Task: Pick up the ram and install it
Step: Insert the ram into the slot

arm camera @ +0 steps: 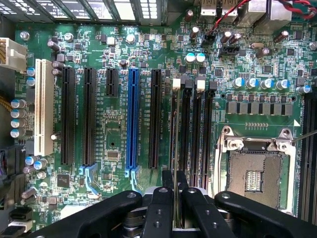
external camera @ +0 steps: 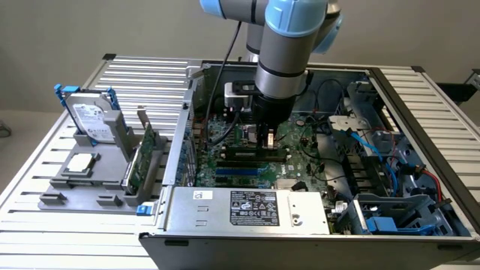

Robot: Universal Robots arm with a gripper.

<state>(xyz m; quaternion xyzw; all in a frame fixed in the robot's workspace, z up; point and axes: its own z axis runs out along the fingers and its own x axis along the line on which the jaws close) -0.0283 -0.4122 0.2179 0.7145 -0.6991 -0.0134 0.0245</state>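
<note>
End effector (arm camera: pixel 175 182) pinches the ram (arm camera: pixel 175 134) edge-on, chips hidden.

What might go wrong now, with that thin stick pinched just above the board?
1. The ram, held edge-on in the gripper, might meet the memory slots slightly off line and jam or bend instead of seating.
2. The white latch at the slot's end may block it if it isn't swung back.
3. A sideways slip could strike the open CPU socket nearby.
</note>
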